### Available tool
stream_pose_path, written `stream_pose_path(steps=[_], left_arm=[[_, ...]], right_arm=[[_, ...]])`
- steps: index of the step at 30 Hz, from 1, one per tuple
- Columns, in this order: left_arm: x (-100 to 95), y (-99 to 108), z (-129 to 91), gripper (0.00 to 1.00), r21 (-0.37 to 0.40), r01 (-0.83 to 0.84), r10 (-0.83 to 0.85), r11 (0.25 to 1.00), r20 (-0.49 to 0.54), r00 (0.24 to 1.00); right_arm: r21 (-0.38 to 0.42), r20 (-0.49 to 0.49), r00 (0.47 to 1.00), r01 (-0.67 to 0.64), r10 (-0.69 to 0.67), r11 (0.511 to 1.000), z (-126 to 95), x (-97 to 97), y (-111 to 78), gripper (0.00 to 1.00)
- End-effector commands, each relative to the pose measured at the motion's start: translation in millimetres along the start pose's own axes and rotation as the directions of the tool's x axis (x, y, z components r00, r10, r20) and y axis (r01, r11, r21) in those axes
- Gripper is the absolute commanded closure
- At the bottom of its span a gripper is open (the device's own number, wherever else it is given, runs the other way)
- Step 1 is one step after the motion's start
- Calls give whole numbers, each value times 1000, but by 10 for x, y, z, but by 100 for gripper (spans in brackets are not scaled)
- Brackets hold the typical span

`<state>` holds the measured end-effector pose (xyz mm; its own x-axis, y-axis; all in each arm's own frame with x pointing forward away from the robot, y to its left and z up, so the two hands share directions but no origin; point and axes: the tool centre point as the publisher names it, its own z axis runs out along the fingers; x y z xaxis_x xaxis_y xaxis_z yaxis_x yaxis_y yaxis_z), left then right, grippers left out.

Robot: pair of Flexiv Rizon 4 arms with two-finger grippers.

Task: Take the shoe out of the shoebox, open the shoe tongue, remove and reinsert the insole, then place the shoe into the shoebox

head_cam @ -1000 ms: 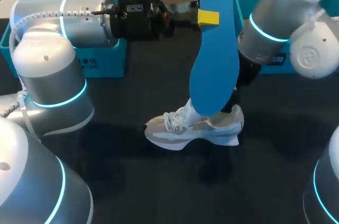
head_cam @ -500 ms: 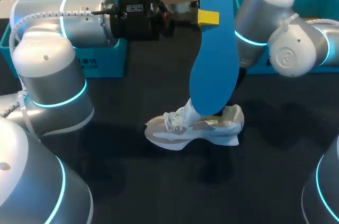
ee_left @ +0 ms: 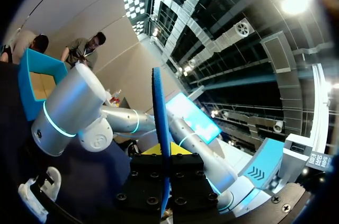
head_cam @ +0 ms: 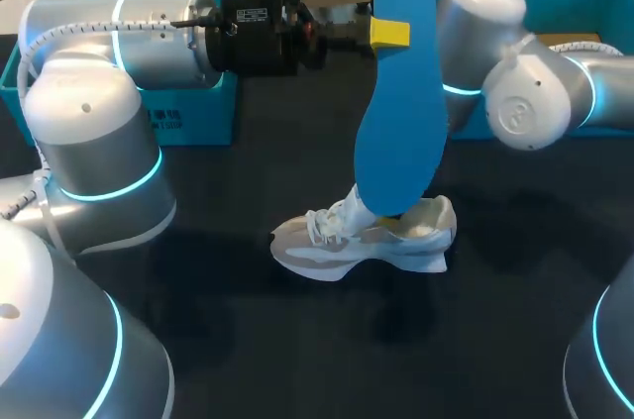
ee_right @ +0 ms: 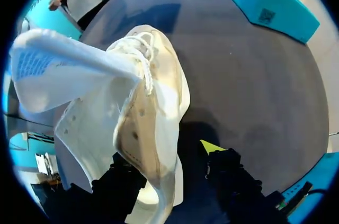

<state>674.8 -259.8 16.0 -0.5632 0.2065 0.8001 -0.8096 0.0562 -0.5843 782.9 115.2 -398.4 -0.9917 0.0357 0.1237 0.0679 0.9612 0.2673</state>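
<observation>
Insole upright, lower end over shoe.

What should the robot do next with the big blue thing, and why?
Probably lower the blue insole into the shoe. The left gripper holds it upright, its lower end by the shoe's opening, and the shoe sits on the table.
</observation>
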Motion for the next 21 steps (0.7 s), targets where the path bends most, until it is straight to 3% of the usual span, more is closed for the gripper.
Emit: stream_pose_path(steps=[1,3,4,5,16,21], left_arm=[[-4,3,16,100,2,0,0,1000,0,1000],[-4,3,16,100,2,0,0,1000,0,1000],[-4,3,16,100,2,0,0,1000,0,1000],[-4,3,16,100,2,0,0,1000,0,1000],[-4,3,16,100,2,0,0,1000,0,1000],[-4,3,16,100,2,0,0,1000,0,1000]], right_arm=[[3,19,1000,-19,19,1000,4,49,22,58],[0,23,999,-34,34,999,18,57,18,69],[-1,24,999,-38,38,999,24,59,18,80],[-1,24,999,-42,42,999,29,61,18,100],[0,9,995,-95,95,995,-99,107,14,100],[-29,-42,976,-215,214,976,-290,142,-5,100]])
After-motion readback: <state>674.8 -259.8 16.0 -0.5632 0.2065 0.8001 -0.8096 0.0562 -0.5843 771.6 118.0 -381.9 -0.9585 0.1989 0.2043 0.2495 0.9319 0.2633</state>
